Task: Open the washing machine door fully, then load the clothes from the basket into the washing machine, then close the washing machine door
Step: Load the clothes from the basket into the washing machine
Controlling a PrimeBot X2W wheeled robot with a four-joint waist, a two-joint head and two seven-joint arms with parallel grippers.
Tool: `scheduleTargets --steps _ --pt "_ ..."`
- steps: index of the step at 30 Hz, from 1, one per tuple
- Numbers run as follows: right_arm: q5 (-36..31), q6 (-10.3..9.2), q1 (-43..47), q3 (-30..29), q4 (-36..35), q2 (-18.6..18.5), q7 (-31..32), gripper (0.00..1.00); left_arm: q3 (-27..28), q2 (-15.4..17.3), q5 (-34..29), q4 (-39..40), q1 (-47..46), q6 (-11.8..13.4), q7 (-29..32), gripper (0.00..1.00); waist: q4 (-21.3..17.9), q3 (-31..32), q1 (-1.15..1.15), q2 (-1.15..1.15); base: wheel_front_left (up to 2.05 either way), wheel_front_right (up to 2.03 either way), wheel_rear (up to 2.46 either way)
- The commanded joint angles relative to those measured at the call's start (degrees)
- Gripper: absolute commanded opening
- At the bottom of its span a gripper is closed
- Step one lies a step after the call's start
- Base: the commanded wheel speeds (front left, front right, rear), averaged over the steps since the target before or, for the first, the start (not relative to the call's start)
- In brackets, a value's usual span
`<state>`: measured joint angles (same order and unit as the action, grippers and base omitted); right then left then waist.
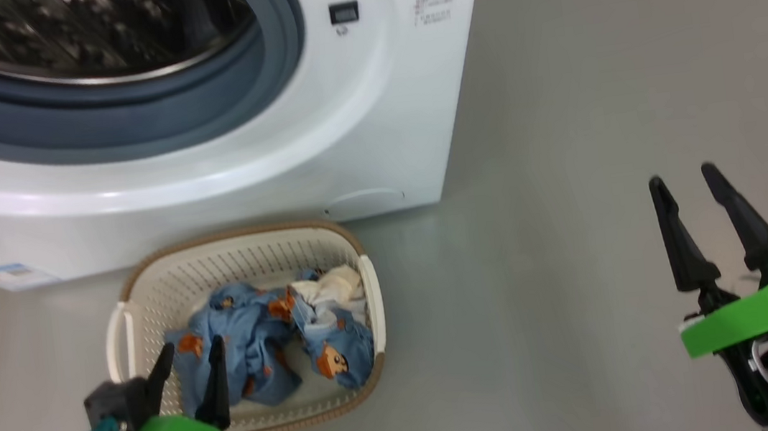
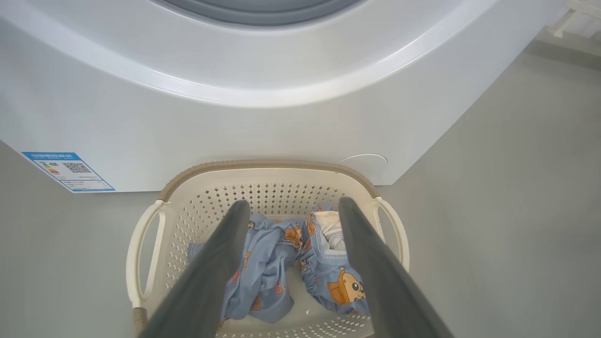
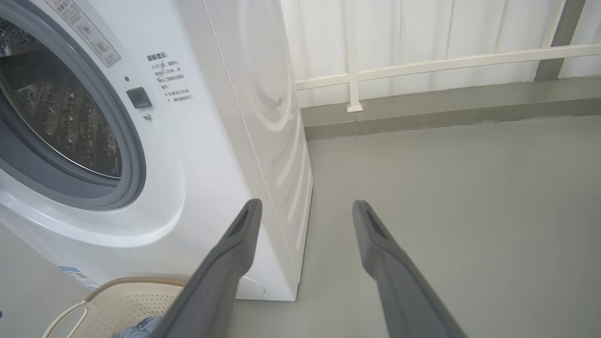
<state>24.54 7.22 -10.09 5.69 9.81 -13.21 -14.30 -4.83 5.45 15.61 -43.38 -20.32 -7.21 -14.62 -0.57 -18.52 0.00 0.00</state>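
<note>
Right, starting on my left: the left tool (image 1: 191, 344) has its two dark fingers spread as wide as they go, with nothing gripped between them. It hangs over the near-left part of the basket (image 1: 234, 234), and the fingers point forward and down into it. The pale forearm and green bracket come up from the lower left corner of the head view. In the left wrist view the fingertips frame the clothes (image 2: 272, 263) from above, and I see no contact with the cloth.

The clothes lie crumpled in the bottom of the basket: light blue with orange-brown bears, and a cream piece toward the far right. The basket sits on the floor (image 1: 573, 223) with its far rim right up against the base of the washing machine (image 1: 373, 123); I cannot tell whether they touch. A blue label (image 2: 68, 171) marks the machine's lower left corner. Above, the round opening shows the grey gasket (image 1: 126, 107) and the perforated steel drum (image 3: 61, 117).

Well apart to the right, the right tool (image 1: 681, 174) is equally wide and empty. It is held over bare floor, level with the machine's right front corner, with its fingers aimed toward a white railing (image 3: 422, 61).
</note>
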Motion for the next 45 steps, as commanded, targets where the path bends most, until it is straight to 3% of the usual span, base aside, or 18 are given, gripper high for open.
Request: scheduleTargets --steps 1,23,32,45 --pt "-0.6 0.26 -1.4 1.3 -1.7 -0.5 -0.7 1.0 1.1 1.7 0.7 -0.5 -2.1 -0.3 -0.4 1.0 -0.8 -3.4 0.0 0.0 0.0 0.0 0.0" --pt "-1.5 0.26 -11.4 3.1 -3.8 -0.3 -0.7 1.0 -7.3 4.6 2.2 -26.9 -24.9 -0.3 -0.2 1.0 -2.8 -20.9 0.0 0.0 0.0 0.0 0.0" --pt "-1.6 0.26 -13.6 4.6 -4.4 -0.3 -0.7 1.0 -10.0 6.6 1.2 -29.9 -28.5 -0.2 3.6 1.0 -4.3 -24.2 0.0 0.0 0.0 0.0 0.0" --pt "-1.3 0.26 -14.1 6.1 -5.6 -0.7 -0.7 1.0 -11.8 9.5 0.4 -30.5 -30.7 2.4 8.5 1.0 -7.0 -27.5 0.0 0.0 0.0 0.0 0.0"
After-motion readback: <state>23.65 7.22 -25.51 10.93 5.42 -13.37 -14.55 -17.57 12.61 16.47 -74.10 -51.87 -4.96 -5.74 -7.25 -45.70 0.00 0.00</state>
